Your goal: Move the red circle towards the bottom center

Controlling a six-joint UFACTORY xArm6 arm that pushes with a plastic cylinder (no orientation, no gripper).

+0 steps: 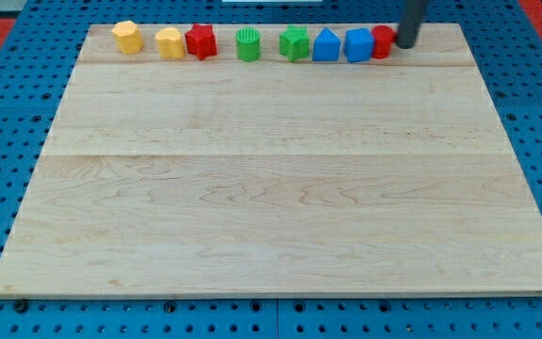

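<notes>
While the red circle [382, 41] sat near the table's [280, 217] top edge, my tip [406, 43] touched its right side; the arm carried no fingers to clench. A blue block [358, 44] pressed its left. Below the row, open wood ran to the bottom edge.
</notes>
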